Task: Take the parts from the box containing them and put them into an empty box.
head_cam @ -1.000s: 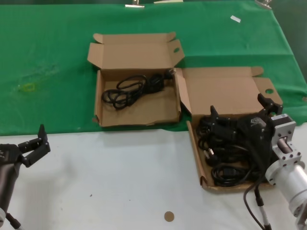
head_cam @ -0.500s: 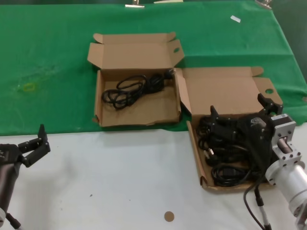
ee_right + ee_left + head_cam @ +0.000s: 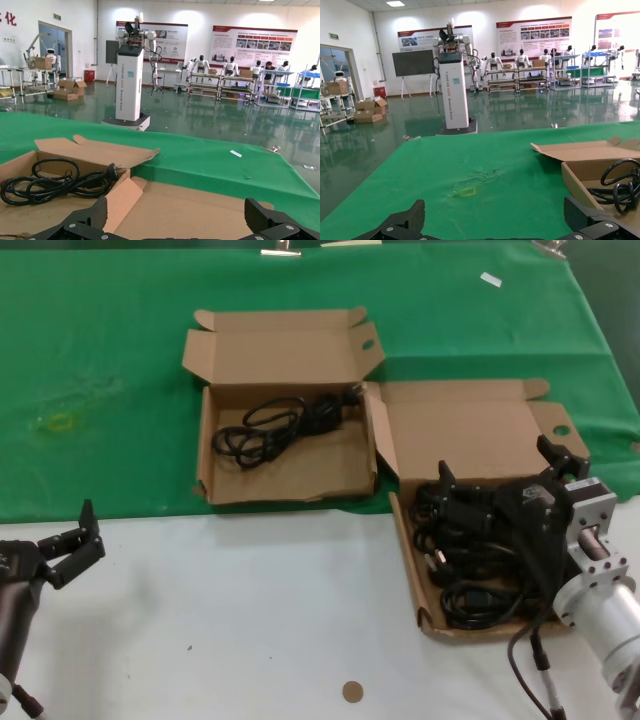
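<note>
The box containing the parts (image 3: 408, 540) sits at the right, its lid (image 3: 200, 210) lying open behind it. Inside is a heap of black power cords (image 3: 475, 550). My right gripper (image 3: 497, 462) (image 3: 177, 222) hovers open over that heap near the lid, with nothing between its fingers. The other box (image 3: 285, 485) (image 3: 95, 150) (image 3: 590, 155), with walls about as tall, stands on the green cloth to the left and holds one coiled cord (image 3: 270, 430) (image 3: 55, 182) (image 3: 622, 185). My left gripper (image 3: 68, 538) (image 3: 495, 225) waits open and empty at the near left, over the white table.
A green cloth (image 3: 100, 370) covers the far half of the table and white surface (image 3: 250, 620) the near half. A small brown disc (image 3: 351, 691) lies near the front edge. A faint yellow mark (image 3: 60, 422) (image 3: 467, 191) shows on the cloth at the left.
</note>
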Tool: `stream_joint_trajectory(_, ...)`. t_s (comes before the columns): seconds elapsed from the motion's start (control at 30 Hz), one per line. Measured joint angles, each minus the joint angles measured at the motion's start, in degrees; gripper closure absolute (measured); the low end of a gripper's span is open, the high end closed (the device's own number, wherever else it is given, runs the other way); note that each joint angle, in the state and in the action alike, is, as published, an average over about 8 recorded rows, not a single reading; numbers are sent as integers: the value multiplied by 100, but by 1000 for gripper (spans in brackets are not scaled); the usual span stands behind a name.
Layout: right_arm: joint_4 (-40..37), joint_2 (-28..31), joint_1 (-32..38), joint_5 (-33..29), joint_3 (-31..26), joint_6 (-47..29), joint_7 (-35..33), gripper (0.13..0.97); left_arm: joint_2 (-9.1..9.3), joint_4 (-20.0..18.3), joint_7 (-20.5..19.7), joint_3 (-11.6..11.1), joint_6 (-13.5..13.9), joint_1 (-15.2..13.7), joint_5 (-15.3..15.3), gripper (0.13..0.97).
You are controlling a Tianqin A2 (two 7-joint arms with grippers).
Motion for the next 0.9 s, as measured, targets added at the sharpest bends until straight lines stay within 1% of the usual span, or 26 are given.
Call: stream_joint_trajectory(0.9, 0, 0, 0, 0, 0, 0, 0, 129, 0, 0, 1, 0, 0, 0, 0, 132)
